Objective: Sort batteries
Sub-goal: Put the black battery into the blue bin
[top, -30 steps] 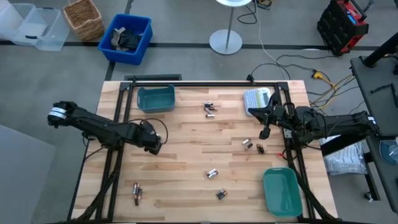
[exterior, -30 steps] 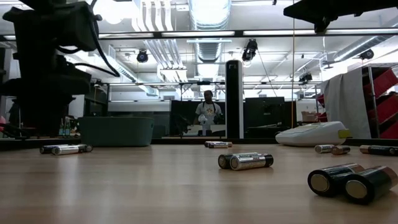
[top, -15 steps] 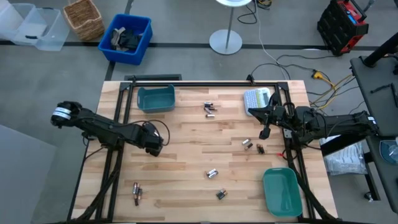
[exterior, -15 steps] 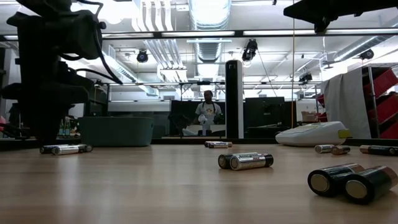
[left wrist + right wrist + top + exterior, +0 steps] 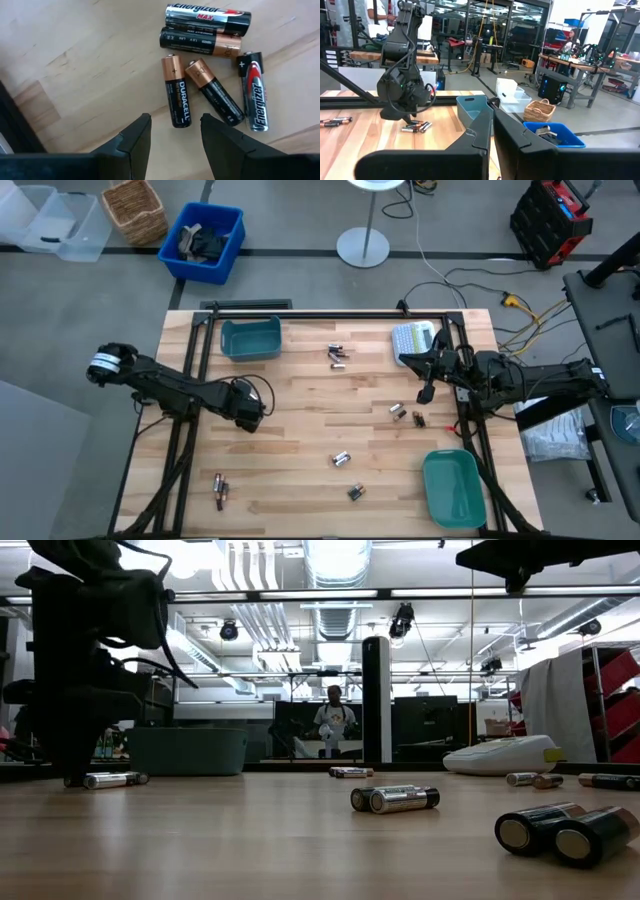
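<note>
My left gripper (image 5: pixel 175 124) points down, open, just above several batteries (image 5: pixel 210 65) lying on their sides on the wooden table; a copper-topped black one (image 5: pixel 176 91) lies just beyond the gap between its fingers. From above, the gripper (image 5: pixel 248 412) hides this cluster. The low view shows the gripper (image 5: pixel 85 740) over the cells (image 5: pixel 108 780). More batteries lie in small groups (image 5: pixel 337 356), (image 5: pixel 407 415), (image 5: pixel 341 459), (image 5: pixel 354 493), (image 5: pixel 220 489). My right gripper (image 5: pixel 425 392) is shut, held level above the table's right side.
A teal bin (image 5: pixel 250 338) stands at the far left of the table and another (image 5: pixel 453 487) at the near right corner. A grey-white label maker (image 5: pixel 413 338) lies at the far right. Bare wood stretches across the middle of the table (image 5: pixel 300 420).
My left gripper has sunk a little toward the battery cluster beneath it. The batteries lie as they did.
</note>
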Robot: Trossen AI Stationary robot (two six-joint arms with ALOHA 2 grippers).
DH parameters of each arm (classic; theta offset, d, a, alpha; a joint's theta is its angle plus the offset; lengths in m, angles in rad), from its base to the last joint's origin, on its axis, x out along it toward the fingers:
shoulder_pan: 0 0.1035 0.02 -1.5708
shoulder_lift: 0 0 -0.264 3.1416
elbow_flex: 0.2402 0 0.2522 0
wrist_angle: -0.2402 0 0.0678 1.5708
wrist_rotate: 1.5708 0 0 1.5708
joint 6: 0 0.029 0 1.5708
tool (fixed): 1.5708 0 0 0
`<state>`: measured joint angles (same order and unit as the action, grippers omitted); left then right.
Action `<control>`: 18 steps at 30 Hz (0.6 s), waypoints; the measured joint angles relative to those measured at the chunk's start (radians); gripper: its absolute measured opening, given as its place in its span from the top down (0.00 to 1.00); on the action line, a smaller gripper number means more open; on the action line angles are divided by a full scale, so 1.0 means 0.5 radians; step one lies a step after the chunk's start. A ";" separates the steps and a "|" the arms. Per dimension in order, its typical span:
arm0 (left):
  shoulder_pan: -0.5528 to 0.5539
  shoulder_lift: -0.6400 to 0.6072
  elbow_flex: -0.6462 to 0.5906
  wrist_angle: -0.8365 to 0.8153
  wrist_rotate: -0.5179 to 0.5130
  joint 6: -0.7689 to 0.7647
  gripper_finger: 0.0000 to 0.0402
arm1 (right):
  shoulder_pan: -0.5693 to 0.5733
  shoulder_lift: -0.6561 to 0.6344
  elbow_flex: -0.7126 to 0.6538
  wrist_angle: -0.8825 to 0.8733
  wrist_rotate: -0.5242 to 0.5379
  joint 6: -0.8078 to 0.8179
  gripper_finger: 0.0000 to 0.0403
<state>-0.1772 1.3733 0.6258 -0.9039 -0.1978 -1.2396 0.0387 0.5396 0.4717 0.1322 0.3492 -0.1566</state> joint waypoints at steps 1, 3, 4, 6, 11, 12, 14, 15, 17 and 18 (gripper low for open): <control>0.000 0.012 0.000 0.002 0.000 0.000 0.62 | 0.000 0.000 0.000 -0.001 0.000 0.000 0.97; 0.000 0.035 0.000 0.011 -0.001 0.001 0.62 | 0.000 0.000 0.000 -0.001 0.000 0.000 0.97; 0.000 0.046 0.000 0.010 -0.001 0.001 0.62 | 0.000 0.000 0.000 -0.001 0.000 0.000 0.97; 0.000 0.065 0.000 0.012 -0.001 0.015 0.62 | 0.000 0.000 0.000 -0.001 0.000 0.000 0.97; -0.001 0.101 0.000 0.028 -0.009 0.048 0.62 | 0.000 0.000 0.000 -0.002 0.000 0.000 0.97; -0.001 0.106 0.000 0.032 -0.010 0.053 0.62 | 0.000 0.000 0.000 -0.003 0.000 0.000 0.97; -0.001 0.114 0.000 0.037 -0.011 0.054 0.62 | 0.000 0.000 -0.001 -0.004 0.000 0.000 0.97; -0.001 0.118 0.001 0.038 -0.011 0.054 0.62 | 0.000 0.000 0.000 -0.004 0.000 0.000 0.97; -0.001 0.120 0.001 0.041 -0.012 0.054 0.62 | 0.000 0.000 0.000 -0.005 0.000 0.000 0.97; 0.000 0.119 0.001 0.043 -0.018 0.053 0.62 | 0.000 0.000 -0.001 -0.005 0.000 0.000 0.97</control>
<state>-0.1773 1.4326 0.6262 -0.8826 -0.2069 -1.2129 0.0387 0.5396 0.4713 0.1299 0.3492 -0.1566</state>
